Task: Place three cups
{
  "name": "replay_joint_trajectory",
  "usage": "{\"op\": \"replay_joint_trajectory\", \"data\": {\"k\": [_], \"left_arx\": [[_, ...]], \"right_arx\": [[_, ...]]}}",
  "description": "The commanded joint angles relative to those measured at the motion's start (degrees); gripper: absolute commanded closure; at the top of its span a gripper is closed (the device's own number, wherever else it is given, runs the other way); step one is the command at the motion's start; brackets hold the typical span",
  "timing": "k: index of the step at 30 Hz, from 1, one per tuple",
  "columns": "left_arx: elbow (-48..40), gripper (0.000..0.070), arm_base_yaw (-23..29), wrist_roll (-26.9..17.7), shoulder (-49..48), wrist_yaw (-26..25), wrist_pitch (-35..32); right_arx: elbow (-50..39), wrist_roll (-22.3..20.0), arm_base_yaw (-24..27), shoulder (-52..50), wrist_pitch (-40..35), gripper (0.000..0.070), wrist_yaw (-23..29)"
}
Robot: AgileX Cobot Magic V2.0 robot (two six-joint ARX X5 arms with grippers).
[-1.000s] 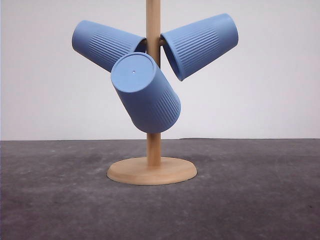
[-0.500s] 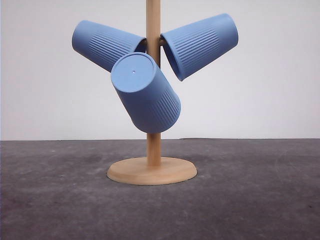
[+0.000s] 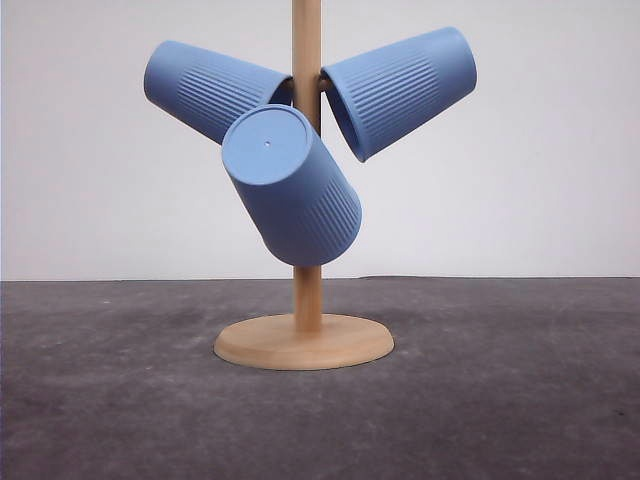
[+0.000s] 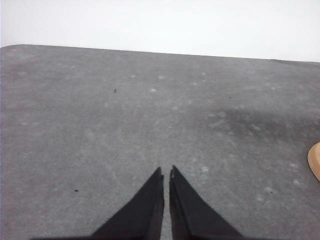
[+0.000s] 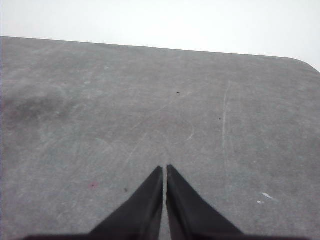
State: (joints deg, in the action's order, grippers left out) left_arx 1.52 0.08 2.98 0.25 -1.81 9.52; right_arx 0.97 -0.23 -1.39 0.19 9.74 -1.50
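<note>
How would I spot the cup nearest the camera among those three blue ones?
Find the wooden stand on the dark table. Three light-blue ribbed cups hang tilted off its post. The nearest cup hangs lowest, in front of the post, its flat round base facing you, unlike the left cup and right cup.

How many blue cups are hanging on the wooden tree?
3: left cup and right cup up high, front cup lower, all on the wooden stand.

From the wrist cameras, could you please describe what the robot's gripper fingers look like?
The left gripper and right gripper look alike: each has two matte black fingers, broad at the base and tapering to sharp, wedge-like tips. The surfaces are plain and smooth, without cables, markings or pads that I can see.
</note>
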Motion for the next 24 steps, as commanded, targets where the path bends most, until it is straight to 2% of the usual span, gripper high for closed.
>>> {"op": "replay_joint_trajectory", "data": {"k": [1, 24], "left_arx": [[-0.79, 0.0700, -0.09, -0.39, -0.07, -0.04, -0.55], [-0.79, 0.0700, -0.09, -0.39, -0.07, -0.04, -0.55]], "right_arx": [[-0.26, -0.18, 0.09, 0.02, -0.72, 0.0691, 0.02], [-0.26, -0.20, 0.09, 0.02, -0.72, 0.0691, 0.00]]}}
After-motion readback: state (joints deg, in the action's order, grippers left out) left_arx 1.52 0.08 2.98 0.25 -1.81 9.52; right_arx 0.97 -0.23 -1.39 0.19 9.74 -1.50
